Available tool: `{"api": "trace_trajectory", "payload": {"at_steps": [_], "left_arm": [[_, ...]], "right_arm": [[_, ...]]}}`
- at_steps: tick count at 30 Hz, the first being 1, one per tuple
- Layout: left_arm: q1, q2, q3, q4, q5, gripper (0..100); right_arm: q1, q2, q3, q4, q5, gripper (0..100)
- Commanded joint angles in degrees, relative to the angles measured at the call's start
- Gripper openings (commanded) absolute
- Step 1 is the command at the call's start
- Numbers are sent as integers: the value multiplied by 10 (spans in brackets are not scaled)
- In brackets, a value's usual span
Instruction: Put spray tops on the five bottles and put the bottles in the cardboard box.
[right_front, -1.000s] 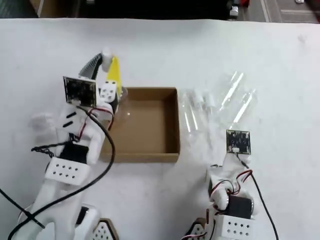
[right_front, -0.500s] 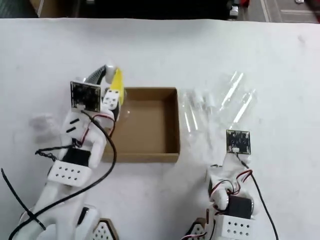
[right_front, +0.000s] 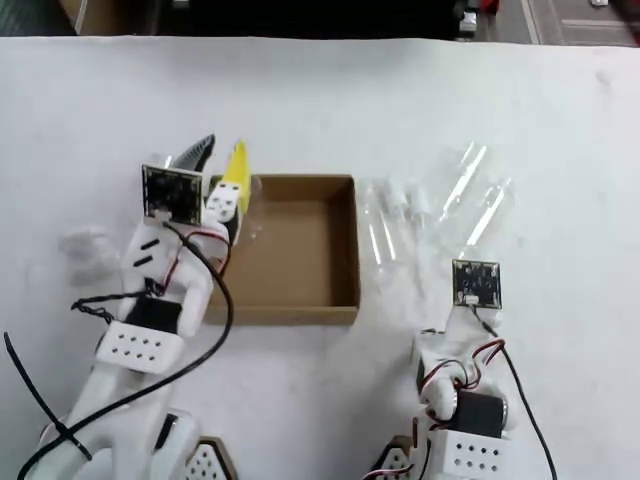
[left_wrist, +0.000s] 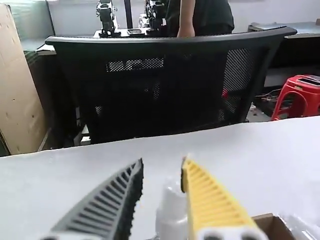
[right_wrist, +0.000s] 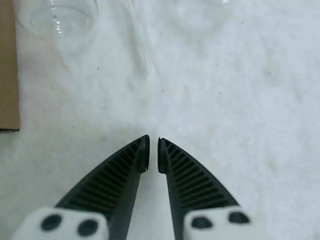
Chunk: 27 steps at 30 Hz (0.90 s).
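Observation:
The open cardboard box (right_front: 300, 250) lies mid-table. My left gripper (right_front: 225, 142) hangs over its far left corner, fingers apart. A white spray top (left_wrist: 170, 212) stands between them, close against the yellow finger (left_wrist: 210, 205) and clear of the grey finger (left_wrist: 112, 205). The bottle below the top is hidden. Several clear bottles (right_front: 470, 195) lie on the table right of the box, one nearest the box wall (right_front: 380, 225). My right gripper (right_wrist: 150, 154) is shut on nothing, low over the bare table on the near side of those bottles. A bottle's base (right_wrist: 60, 17) shows ahead of it.
A faint clear item (right_front: 85, 245) lies on the table left of my left arm. The box's edge (right_wrist: 7, 65) shows beside my right gripper. A black mesh chair (left_wrist: 170, 85) stands beyond the table's far edge.
My left gripper shifted slightly toward the box and its fingers spread apart. The white top seen above the fingertips earlier has sunk out of sight in the high view. The right arm kept still.

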Motion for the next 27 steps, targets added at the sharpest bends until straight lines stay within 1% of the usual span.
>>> {"api": "trace_trajectory", "payload": {"at_steps": [1,13,15,16,18,23,27], "left_arm": [[-2,0,-6,-15,7,122],[-8,-8,-11,-15,7,120],[-33,-30,-18,-12,7,120],[-45,-47,-23,2,7,120],[-69,-89,-34,51,7,120],[-123,-211,-88,259,7,124],[-165,-297,-121,391,7,124]], "right_arm": [[0,-3,5,3,-1,16],[0,-3,5,3,-1,16],[0,-3,5,3,-1,16],[0,-3,5,3,-1,16],[0,-3,5,3,-1,16],[0,-3,5,3,-1,16],[0,-3,5,3,-1,16]]}}
